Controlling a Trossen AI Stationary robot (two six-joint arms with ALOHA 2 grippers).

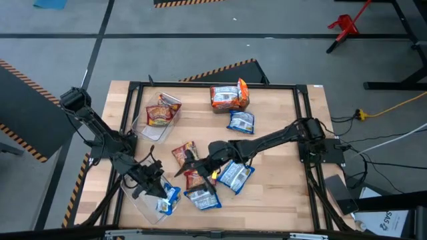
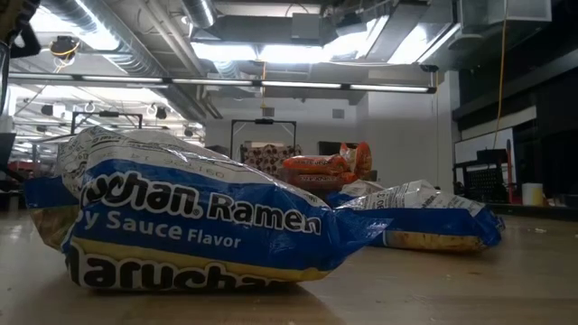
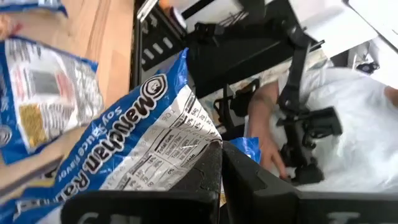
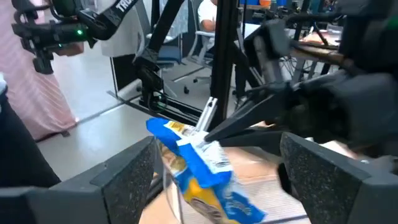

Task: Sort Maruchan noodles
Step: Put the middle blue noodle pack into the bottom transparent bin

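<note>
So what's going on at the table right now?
The left gripper is shut on a blue packet, holding it over the clear bin at the table's near left corner. The right gripper hovers open over the loose packets mid-table. A second bin already holds red-orange packets.

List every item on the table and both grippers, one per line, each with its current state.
Left gripper: shut on a blue packet, over the near clear bin.
Right gripper: open, over the middle pile of packets.
Far clear bin: holds two red-orange packets.
Orange packets: stacked at the table's far edge.
Lone blue packet: lying flat, untouched.
</note>
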